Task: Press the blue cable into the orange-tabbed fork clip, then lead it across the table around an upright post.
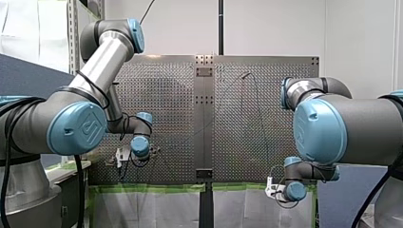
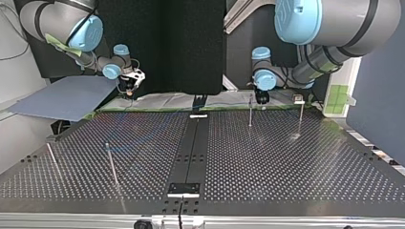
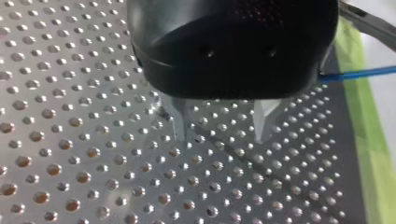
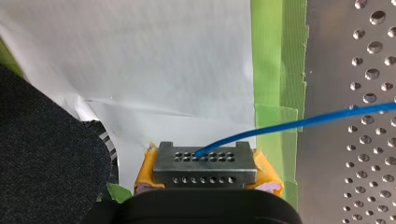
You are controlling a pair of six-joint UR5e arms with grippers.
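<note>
Silver-grey arms [image 1: 102,61]; pale-blue joint caps [image 1: 76,128]; black cables [image 1: 6,156].

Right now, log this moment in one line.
left end effector open, empty, over table | right end effector shut on cable, beyond table edge

Ahead of my right gripper [image 4: 205,161] white sheeting [image 4: 163,56] lies creased, and beside it a band of green tape [image 4: 275,56] edges the perforated metal table [image 4: 345,140]. Far ahead of it and of my left gripper [image 3: 222,135] a plain white wall [image 1: 275,23] closes the room (evenly lit, it seems). Behind both stands a black backdrop [image 2: 181,43]. Out past the left one's outer side is a dark blue partition [image 2: 377,95].
</note>
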